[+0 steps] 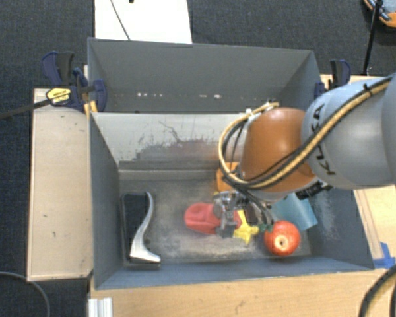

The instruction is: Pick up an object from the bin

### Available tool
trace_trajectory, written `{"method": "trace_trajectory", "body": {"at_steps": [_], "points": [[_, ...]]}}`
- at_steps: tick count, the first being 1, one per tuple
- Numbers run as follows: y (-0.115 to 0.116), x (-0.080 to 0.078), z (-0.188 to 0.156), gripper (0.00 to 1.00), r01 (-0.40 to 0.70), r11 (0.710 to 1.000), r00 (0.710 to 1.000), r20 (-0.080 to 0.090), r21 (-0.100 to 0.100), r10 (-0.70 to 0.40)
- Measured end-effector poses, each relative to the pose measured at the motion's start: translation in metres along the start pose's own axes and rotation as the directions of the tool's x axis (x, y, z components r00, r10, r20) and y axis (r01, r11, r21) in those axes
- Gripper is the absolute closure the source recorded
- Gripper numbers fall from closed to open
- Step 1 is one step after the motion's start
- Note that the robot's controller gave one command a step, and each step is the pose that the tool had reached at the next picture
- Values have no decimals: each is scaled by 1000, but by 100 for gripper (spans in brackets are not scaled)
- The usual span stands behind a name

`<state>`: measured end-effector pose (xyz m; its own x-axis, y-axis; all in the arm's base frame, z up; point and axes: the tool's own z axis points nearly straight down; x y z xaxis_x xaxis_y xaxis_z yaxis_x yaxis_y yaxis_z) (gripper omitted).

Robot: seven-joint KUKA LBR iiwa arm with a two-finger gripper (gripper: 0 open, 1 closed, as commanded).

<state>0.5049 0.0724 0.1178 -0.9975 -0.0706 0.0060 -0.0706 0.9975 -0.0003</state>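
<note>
Nearest of all runs the near wall of the grey bin (231, 273), and just inside it, at the near right, sits one red apple (282, 238), round and shiny. Level with it at the near left stands one black-and-silver piece (142, 233), a dark slab with a curved metal leg whose foot rests by the near wall, well apart from everything else. A little farther in, touching the apple's left side, lies one small yellow piece (245, 232). My jaws sit low just left of that yellow piece, in the gap between it and one red lump (199, 218). Whether they are released or clenched I cannot tell, and I see nothing I could call held. The coming move, I judge, turns on this: the red lump lies to the left of my jaws, its right end touching them or just beside them. Its long axis runs roughly left to right, so it meets me end-on, while the yellow piece is as close on the right. Beyond the apple, at the right and partly under my arm (356, 144), lies one blue thing (297, 211), its shape hidden. Farther still the scuffed floor (171, 157) runs up to the far wall (198, 71). I judge the pick not yet made.
</note>
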Motion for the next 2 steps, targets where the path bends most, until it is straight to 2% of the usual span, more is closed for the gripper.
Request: {"method": "trace_trajectory", "body": {"at_steps": [1, 2], "points": [[1, -7, -21, 100, 29, 1000, 999, 20, -1, -28], [-80, 2, -152, 100, 58, 998, 998, 11, 1, -58]]}}
